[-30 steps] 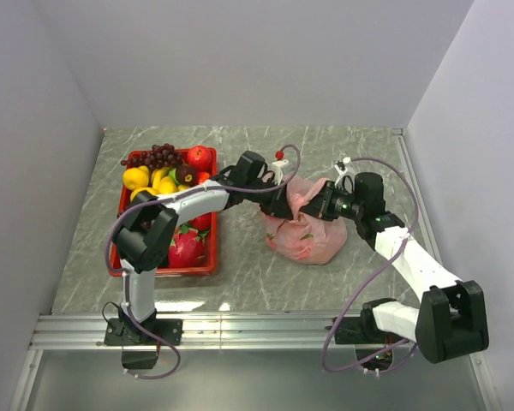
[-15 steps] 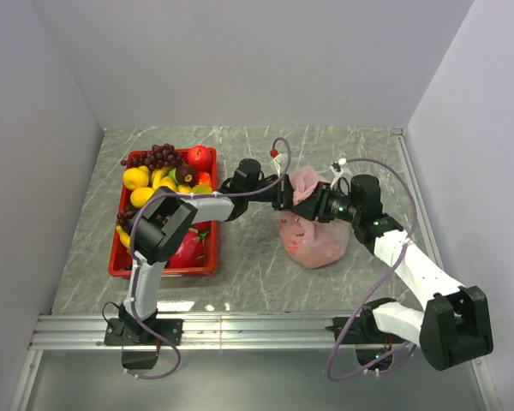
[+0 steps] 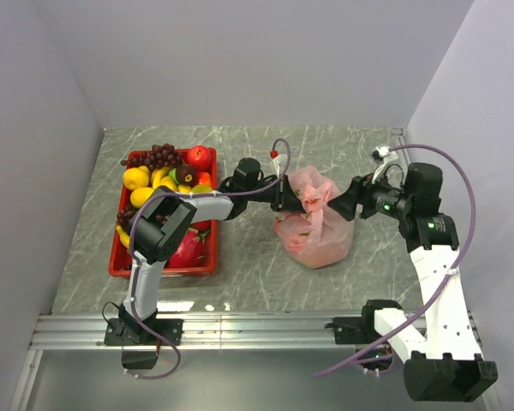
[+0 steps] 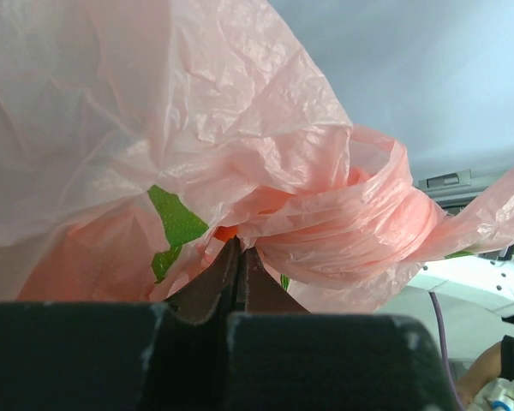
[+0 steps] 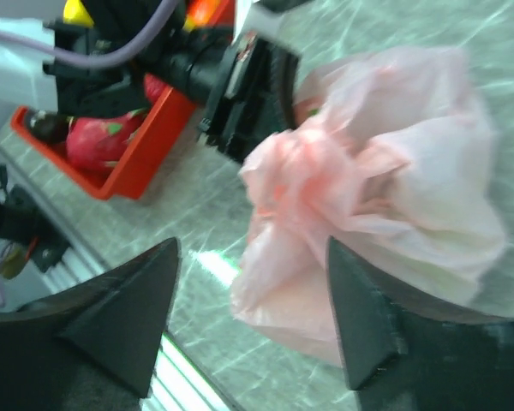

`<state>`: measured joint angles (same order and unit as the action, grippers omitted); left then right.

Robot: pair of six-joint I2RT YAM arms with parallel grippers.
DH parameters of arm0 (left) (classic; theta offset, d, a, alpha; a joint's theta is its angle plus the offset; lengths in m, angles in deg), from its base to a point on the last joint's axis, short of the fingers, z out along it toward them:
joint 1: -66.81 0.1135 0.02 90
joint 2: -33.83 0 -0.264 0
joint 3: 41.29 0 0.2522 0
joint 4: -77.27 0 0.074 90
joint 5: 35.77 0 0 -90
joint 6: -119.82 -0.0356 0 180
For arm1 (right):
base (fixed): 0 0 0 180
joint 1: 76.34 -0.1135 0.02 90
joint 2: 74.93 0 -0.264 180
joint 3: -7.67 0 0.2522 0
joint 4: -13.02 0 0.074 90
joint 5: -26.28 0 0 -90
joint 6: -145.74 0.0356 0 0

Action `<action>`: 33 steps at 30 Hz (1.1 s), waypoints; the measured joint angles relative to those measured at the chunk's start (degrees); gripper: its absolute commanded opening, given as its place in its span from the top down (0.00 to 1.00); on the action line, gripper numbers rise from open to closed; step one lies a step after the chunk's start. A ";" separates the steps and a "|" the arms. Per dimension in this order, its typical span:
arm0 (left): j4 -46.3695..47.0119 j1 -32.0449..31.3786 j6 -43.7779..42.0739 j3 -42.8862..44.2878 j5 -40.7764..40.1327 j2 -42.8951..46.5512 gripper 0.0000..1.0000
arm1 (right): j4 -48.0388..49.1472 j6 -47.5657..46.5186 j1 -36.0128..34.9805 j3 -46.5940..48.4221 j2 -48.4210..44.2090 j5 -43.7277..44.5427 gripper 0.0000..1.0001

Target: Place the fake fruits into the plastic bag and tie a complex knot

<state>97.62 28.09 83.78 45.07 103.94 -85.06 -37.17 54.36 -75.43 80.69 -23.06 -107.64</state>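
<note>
Your left end effector [image 4: 238, 259] is clenched on a fold of the bag [image 3: 319, 233], just under the knot [image 4: 370, 224], a twisted loop of pink film. From above, it meets the bag at its 10 o'clock. Your right end effector [image 5: 253, 248] is released, fingers spread wide, at the bag's 2 o'clock; you cannot tell whether it touches the film. The bag sits mid-bench [image 3: 257, 267], with green showing through its film. The tray [image 3: 163, 271], at the bag's 9 o'clock, holds loose fruits [image 3: 167, 181].
</note>
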 measured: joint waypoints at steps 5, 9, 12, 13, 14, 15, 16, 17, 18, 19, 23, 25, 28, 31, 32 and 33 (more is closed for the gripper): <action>-3.02 0.00 -1.27 1.81 0.17 0.00 1.00 | 1.79 1.07 5.38 -0.83 2.36 -1.81 0.65; -4.74 -0.02 -2.29 3.08 0.44 0.00 1.00 | 7.76 3.23 6.10 -4.83 8.15 -2.32 0.69; -6.16 -0.17 -3.04 3.80 0.55 -0.11 1.00 | 11.93 5.07 6.10 -7.23 14.80 -2.43 0.68; -6.47 -0.28 -3.34 4.07 0.61 -0.20 1.00 | 13.03 5.88 6.10 -7.54 16.79 -2.47 0.67; -6.73 -0.42 -3.65 4.31 0.68 -0.37 1.00 | 14.29 6.47 6.05 -7.72 18.60 -2.58 0.66; -6.84 -0.50 -3.76 4.48 0.76 -0.55 0.99 | 15.30 6.64 5.97 -7.87 19.58 -2.67 0.62; -7.06 -0.66 -3.82 4.70 0.96 -0.81 1.00 | 16.15 6.80 5.84 -8.00 20.61 -2.78 0.59; -7.15 -0.74 -3.82 4.76 1.07 -1.01 0.99 | 16.52 6.82 5.66 -8.00 21.33 -3.04 0.54; -7.43 -0.85 -3.82 4.81 1.18 -1.18 1.00 | 16.65 6.60 5.42 -8.02 21.84 -3.41 0.41; -7.48 -0.90 -3.78 4.85 1.49 -1.40 0.99 | 16.63 6.19 5.07 -8.17 22.21 -4.04 0.36; -6.75 -1.07 -2.99 5.49 2.45 -2.54 0.99 | 14.93 4.04 3.93 -10.84 22.14 -6.82 0.25; -4.17 -1.18 -1.05 6.14 3.34 -3.67 0.99 | 13.68 3.93 3.43 -13.40 21.84 -7.98 0.21; 0.13 -1.53 2.38 7.23 4.70 -5.51 1.00 | 13.86 5.46 2.14 -17.62 20.85 -9.14 0.21; 4.24 -2.14 5.64 7.80 6.23 -6.51 1.00 | 17.09 9.99 0.02 -19.85 20.83 -9.81 0.20; 5.55 -2.32 6.78 7.93 6.80 -6.58 0.99 | 19.54 12.39 -0.98 -20.06 21.11 -9.88 0.20; 6.14 -2.40 7.26 8.09 7.37 -6.58 0.99 | 21.66 13.99 -1.70 -20.06 21.46 -9.94 0.20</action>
<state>103.76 25.68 91.03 53.15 111.31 -91.64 -15.51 68.35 -77.14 60.63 -1.59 -117.59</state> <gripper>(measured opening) 0.012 0.797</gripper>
